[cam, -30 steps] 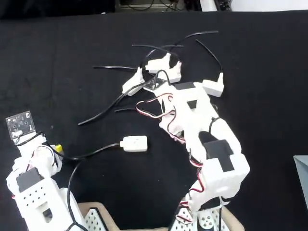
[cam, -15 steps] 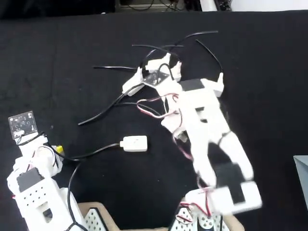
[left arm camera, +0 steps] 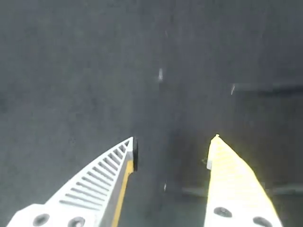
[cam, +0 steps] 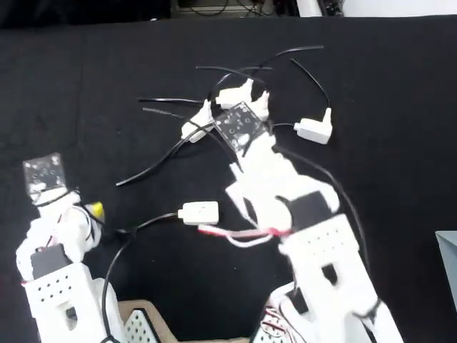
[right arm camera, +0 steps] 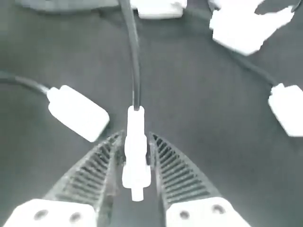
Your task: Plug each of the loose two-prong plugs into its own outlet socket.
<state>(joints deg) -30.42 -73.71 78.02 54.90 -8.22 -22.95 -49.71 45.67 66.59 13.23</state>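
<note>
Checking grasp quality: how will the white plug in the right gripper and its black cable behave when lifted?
The plug looks rigid and light; its smooth narrow body, pinched by the right gripper, could twist or slip. Its thin cable bends away, so it is probably floppy and may trail and tug.

Black tabletop (cam: 400, 143), white object (cam: 448, 261)

I see a black table (cam: 86, 71) under it all. My right gripper (right arm camera: 135, 137) has grey fingers with a ribbed pattern. The plug (right arm camera: 136, 151) between them is white and its cable (right arm camera: 134, 56) is black. The left gripper (left arm camera: 174, 139) has one white ribbed finger (left arm camera: 90, 194) with a yellow edge, and one plain yellow finger (left arm camera: 232, 179). Red and white wires (cam: 235, 234) loop off the white right arm (cam: 321, 243). The left arm (cam: 53, 286) is white too.
</note>
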